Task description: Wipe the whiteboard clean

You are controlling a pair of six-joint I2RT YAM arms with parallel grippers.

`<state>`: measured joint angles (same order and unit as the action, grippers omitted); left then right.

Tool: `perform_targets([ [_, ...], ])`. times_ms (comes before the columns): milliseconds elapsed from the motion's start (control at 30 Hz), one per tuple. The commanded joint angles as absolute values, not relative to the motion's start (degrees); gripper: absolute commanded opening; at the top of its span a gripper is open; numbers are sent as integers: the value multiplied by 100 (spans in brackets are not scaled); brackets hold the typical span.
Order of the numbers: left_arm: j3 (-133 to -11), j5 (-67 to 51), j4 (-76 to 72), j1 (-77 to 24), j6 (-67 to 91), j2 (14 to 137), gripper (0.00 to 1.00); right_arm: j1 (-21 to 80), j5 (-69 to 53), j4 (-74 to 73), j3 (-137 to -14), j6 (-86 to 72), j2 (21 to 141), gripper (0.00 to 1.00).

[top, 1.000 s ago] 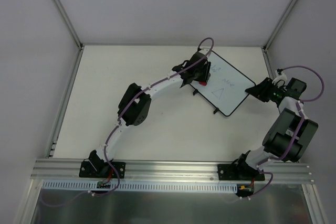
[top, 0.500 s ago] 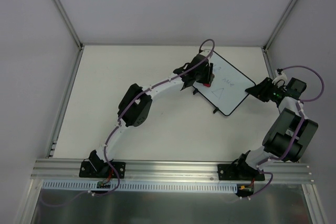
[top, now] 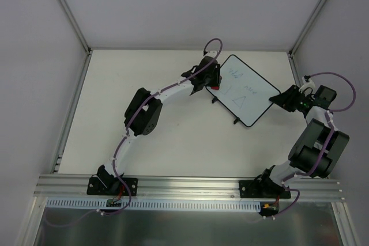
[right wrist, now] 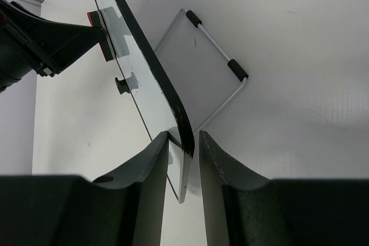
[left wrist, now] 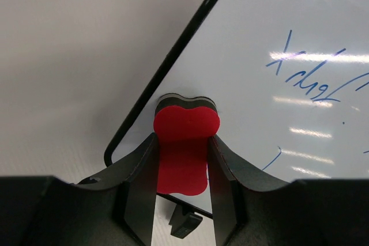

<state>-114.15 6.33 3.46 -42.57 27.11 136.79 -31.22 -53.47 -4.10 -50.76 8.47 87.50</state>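
Touching whiteboard (top: 249, 91) edge: eraser (left wrist: 183, 145) in left hand (top: 213, 79) (right hand (right wrist: 183, 140) opposite)

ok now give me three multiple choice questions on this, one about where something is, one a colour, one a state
1. Where does the eraser held by the left gripper sit?
A) on the whiteboard, just inside its rim
B) at the board's centre
C) clear of the board

2. What colour is the writing in the left wrist view?
A) green
B) blue
C) black

3. What is the right gripper doing?
A) open, away from the board
B) shut on the eraser
C) shut on the whiteboard's edge

Answers:
1 A: the left wrist view shows the red eraser against the board, right by the black rim.
2 B: the strokes are blue.
3 C: in the right wrist view, its fingers close on either side of the board's edge.
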Motion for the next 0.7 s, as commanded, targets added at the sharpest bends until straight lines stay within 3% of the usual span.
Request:
perform_targets([
  [0,-11452,713,457,-4192,2804,13675,8,-3155,-5168,-167,-5045,879,8824,31],
  [367,-12199,343,457,-4737,2777,14203,8,-3138,-5186,-141,-5027,870,8833,31],
  [667,-12094,167,308,-5062,3006,14282,8,-3120,-5194,-123,-5001,853,8807,31],
])
